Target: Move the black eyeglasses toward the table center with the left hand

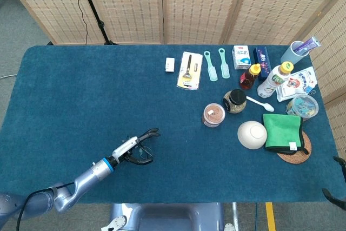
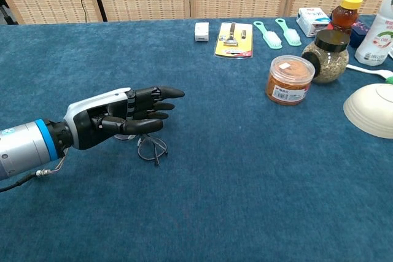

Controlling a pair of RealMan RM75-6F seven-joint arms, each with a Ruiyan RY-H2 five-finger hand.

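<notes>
left hand (image 2: 116, 116) is open, fingers spread, hovering right over the black eyeglasses (image 2: 151, 149), which poke out lower right.

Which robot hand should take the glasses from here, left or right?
Left. The left robot hand is right over the glasses, fingers apart, holding nothing. Of the right arm only a dark bit shows at the far right table edge, across the table from them.

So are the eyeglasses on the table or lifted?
On the table: eyeglasses lie flat on the cloth, left hand over them, fingers extended.
</notes>
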